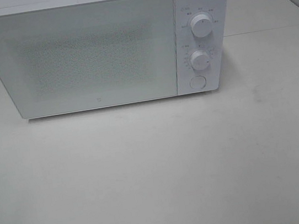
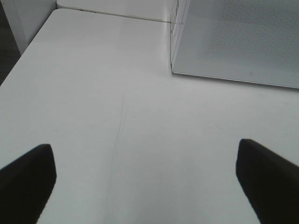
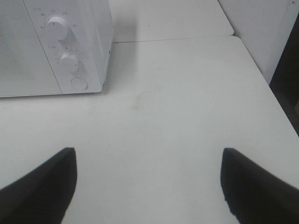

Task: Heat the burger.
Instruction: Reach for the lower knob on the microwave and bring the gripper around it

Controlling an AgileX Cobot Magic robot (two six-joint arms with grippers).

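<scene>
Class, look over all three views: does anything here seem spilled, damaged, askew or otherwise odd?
Nothing much. The microwave stands square with its door shut; the table shows only a faint smudge to its right and a thin scratch.

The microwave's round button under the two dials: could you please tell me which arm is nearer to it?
Right. The right fingers face the button across bare table; the left fingers face the far corner of the door, button out of view.

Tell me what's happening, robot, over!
Left gripper open, empty. Right gripper open, empty. Burger not in sight. Microwave door shut.
</scene>
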